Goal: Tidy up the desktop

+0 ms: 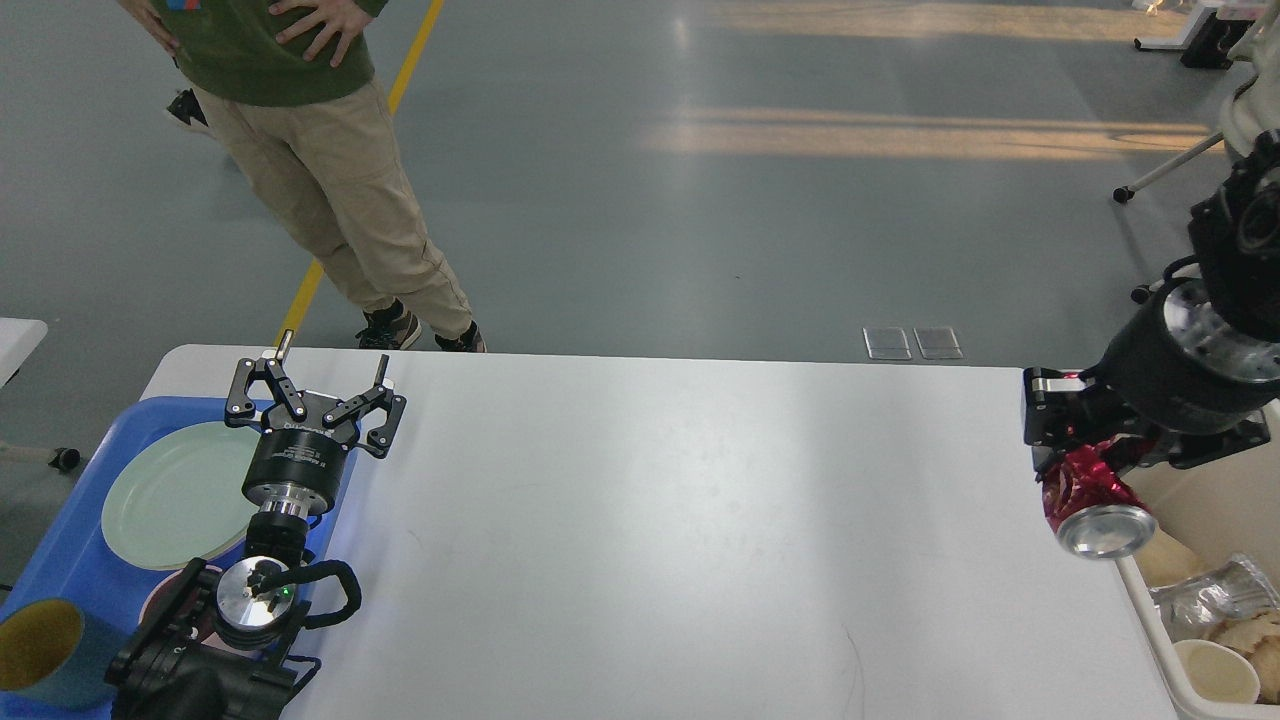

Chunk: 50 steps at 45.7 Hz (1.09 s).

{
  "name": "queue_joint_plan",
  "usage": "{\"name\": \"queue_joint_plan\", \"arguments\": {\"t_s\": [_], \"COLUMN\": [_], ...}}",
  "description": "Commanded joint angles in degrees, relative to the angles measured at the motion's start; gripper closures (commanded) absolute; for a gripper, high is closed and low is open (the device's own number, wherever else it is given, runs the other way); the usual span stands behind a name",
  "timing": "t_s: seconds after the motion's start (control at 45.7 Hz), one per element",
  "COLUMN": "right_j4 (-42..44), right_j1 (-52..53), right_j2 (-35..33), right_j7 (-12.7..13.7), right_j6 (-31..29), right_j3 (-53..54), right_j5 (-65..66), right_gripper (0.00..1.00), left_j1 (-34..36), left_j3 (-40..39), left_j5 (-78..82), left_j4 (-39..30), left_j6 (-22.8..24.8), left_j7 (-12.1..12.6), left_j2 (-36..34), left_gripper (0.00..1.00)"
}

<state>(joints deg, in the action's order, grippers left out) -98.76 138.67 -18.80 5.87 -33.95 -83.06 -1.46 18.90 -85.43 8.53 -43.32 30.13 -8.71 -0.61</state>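
The white desktop (640, 520) fills the lower part of the head view. My right gripper (1085, 465) is shut on a crushed red can (1092, 503) and holds it in the air over the table's right edge, above the rim of the beige bin (1150, 610). The can's silver end faces me. My left gripper (318, 378) is open and empty, held level over the table's left side at the blue tray's edge.
A blue tray (60, 560) at the left holds a pale green plate (180, 495) and a blue-and-yellow cup (45, 650). The bin holds paper scraps, a wrapper and a white cup (1215, 668). A person (320, 170) stands beyond the far left edge.
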Motion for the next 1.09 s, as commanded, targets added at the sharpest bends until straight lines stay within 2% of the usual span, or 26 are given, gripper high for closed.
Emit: {"name": "queue_joint_plan", "arguments": {"t_s": [0.0,0.109,0.241,0.459,0.547,0.678,0.831,0.918,1.071], "right_j4": [2.5,8.1,23.8,48.5,60.8,78.4,95.7,99.6,99.8], "right_j1": [-5.0,-12.9,-29.0,-58.1,-71.3,-89.7,-103.2,-106.4,-107.7], "right_j2": [-5.1,-13.2,-19.8,-24.2,-22.4,-15.7,-7.0,-4.5,-3.9], "right_j7": [0.1,0.1,0.4,0.5,0.5,0.4,0.2,0.2,0.5], "right_j6": [6.7,12.8,15.9,19.4,21.5,26.5,30.1,31.7,33.2], "right_j3": [-4.3,-5.7,-3.3,15.6,23.2,34.2,39.2,39.5,39.6], "right_j5": [-0.3,-0.5,-0.3,-0.8,-0.9,-0.9,-1.0,-1.0,-1.0], "right_gripper": [1.0,1.0,1.0,1.0,1.0,1.0,1.0,1.0,1.0], "left_j1": [0.0,0.0,0.0,0.0,0.0,0.0,0.0,0.0,0.0], "left_j3": [0.0,0.0,0.0,0.0,0.0,0.0,0.0,0.0,0.0], "left_j5": [0.0,0.0,0.0,0.0,0.0,0.0,0.0,0.0,0.0], "left_j4": [0.0,0.0,0.0,0.0,0.0,0.0,0.0,0.0,0.0], "left_j6": [0.0,0.1,0.1,0.1,0.1,0.0,0.1,0.0,0.0], "left_j7": [0.0,0.0,0.0,0.0,0.0,0.0,0.0,0.0,0.0], "left_j2": [0.0,0.0,0.0,0.0,0.0,0.0,0.0,0.0,0.0], "left_gripper": [0.04,0.04,0.04,0.04,0.04,0.04,0.04,0.04,0.04]}}
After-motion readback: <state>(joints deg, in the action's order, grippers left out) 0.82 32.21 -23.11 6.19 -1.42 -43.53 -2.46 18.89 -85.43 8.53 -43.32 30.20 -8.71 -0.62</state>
